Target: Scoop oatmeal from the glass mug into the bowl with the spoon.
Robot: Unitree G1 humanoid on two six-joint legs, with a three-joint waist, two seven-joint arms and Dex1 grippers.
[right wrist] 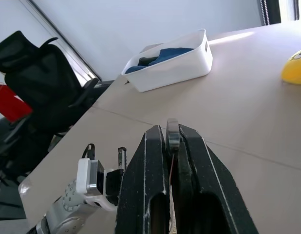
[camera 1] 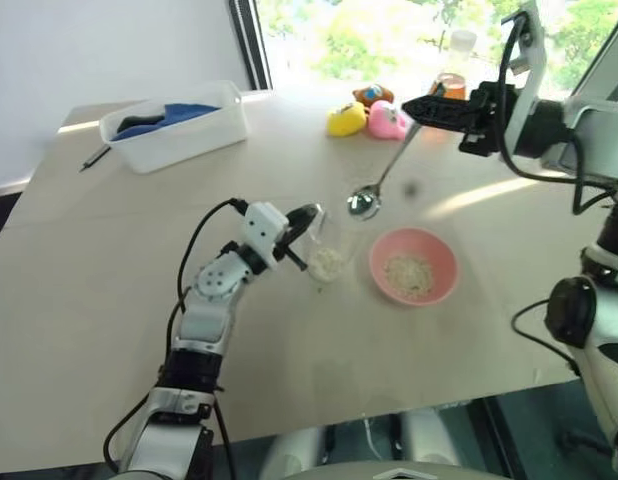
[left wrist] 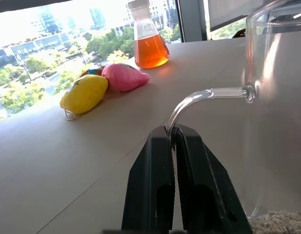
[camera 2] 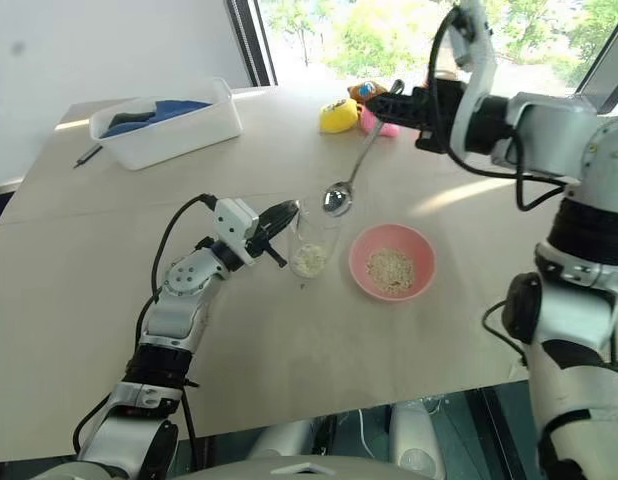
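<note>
The glass mug [camera 1: 327,250] stands on the table with a small heap of oatmeal [camera 1: 327,264] at its bottom. My left gripper [left wrist: 172,134] is shut on the mug's curved glass handle [left wrist: 199,96]. Just right of the mug sits the pink bowl [camera 1: 439,258], holding a patch of oatmeal [camera 1: 409,272]. My right gripper [camera 1: 414,108] is raised level above the table and shut on the top end of the spoon's handle. The silver spoon [camera 1: 387,172] hangs slanting down from it, its round end [camera 1: 363,204] in the air just behind the mug and the bowl.
A white tub [camera 1: 174,125] with blue cloth stands at the back left, a dark pen [camera 1: 94,157] beside it. Yellow [camera 1: 346,120] and pink [camera 1: 386,120] toys and a flask of orange liquid [left wrist: 149,41] stand at the far edge by the window.
</note>
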